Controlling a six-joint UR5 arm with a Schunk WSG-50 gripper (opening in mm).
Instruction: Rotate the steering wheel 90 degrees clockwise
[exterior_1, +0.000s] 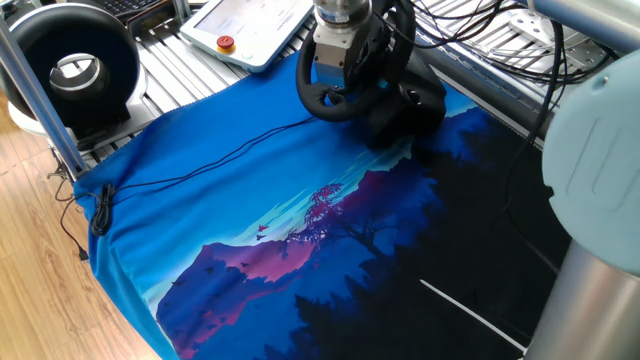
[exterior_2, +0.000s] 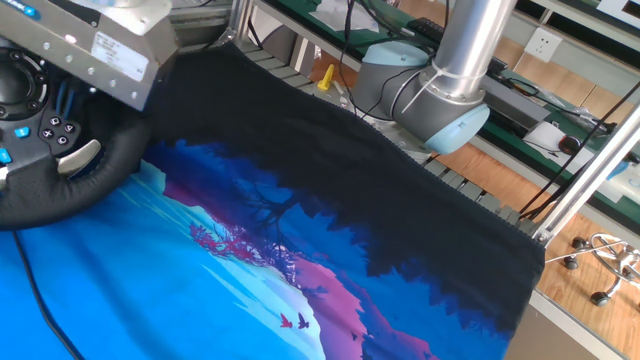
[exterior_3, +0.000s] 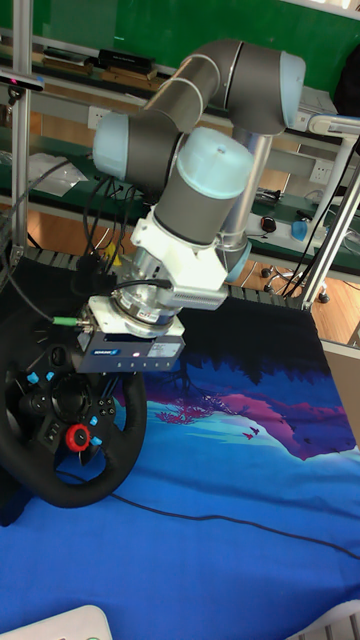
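The hand (exterior_3: 128, 385) sits at the steering wheel (exterior_3: 62, 428) rim, upper right of the hub. Finger state cannot be determined; the fingers appear hidden behind the hand's body.

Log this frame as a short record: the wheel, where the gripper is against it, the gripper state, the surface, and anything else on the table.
steering wheel: black, on its bulky black base at the far edge of the table
hub: red button and small blue ones visible
gripper: at the wheel's rim; fingers hidden by its body
gripper state: cannot tell
surface: blue cloth with mountain print
cable: thin black cable across the cloth
other items: black ring-shaped device; white pendant with red button
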